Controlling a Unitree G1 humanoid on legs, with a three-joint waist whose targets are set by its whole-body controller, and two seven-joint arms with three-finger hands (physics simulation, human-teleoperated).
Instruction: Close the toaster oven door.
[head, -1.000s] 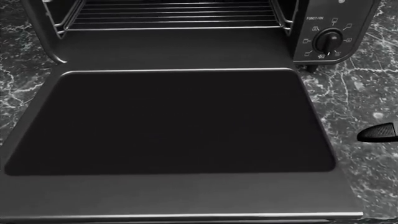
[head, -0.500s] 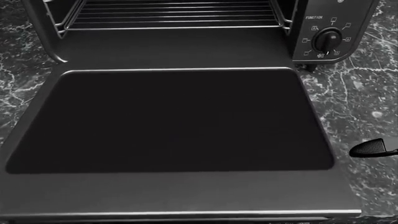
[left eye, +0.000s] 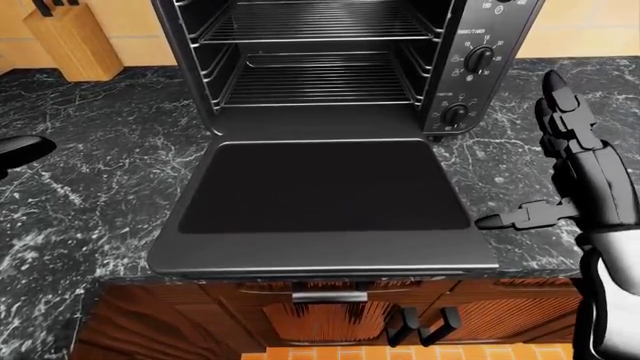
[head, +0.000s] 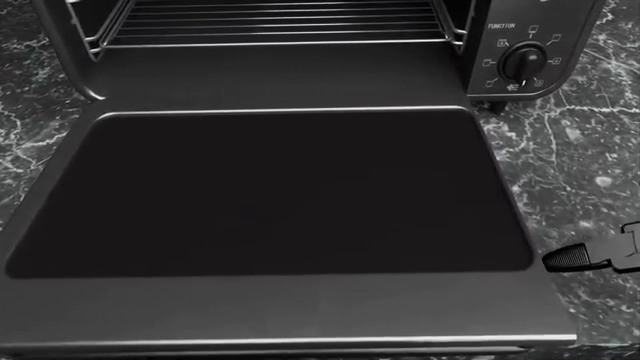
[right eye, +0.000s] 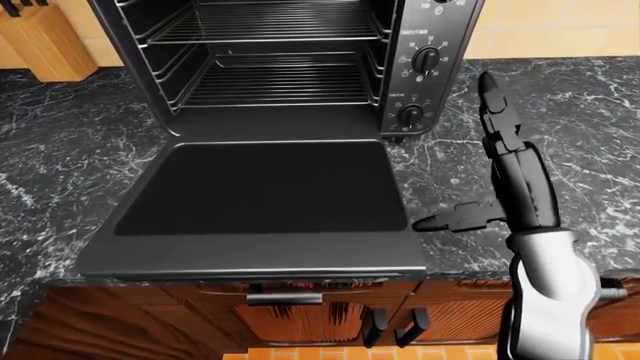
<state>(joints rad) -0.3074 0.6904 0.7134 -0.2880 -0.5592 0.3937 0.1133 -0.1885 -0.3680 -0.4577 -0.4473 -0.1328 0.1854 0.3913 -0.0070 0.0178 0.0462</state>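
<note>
The toaster oven stands on the black marble counter with its wire racks showing. Its door is fully open and lies flat, its dark glass facing up and its free edge at the bottom of the views, over the counter's edge. My right hand is open just right of the door, fingers pointing up and thumb pointing left at the door's right edge, a small gap apart. Only a dark tip of my left hand shows at the left edge, well away from the door.
The oven's control knobs are on its right panel. A wooden knife block stands top left. The marble counter runs on both sides of the door. Wooden cabinets with handles lie below the counter's edge.
In the head view my right thumb has moved down and left, closer to the door's right edge near its free corner. The view has shifted slightly. The door has not moved.
</note>
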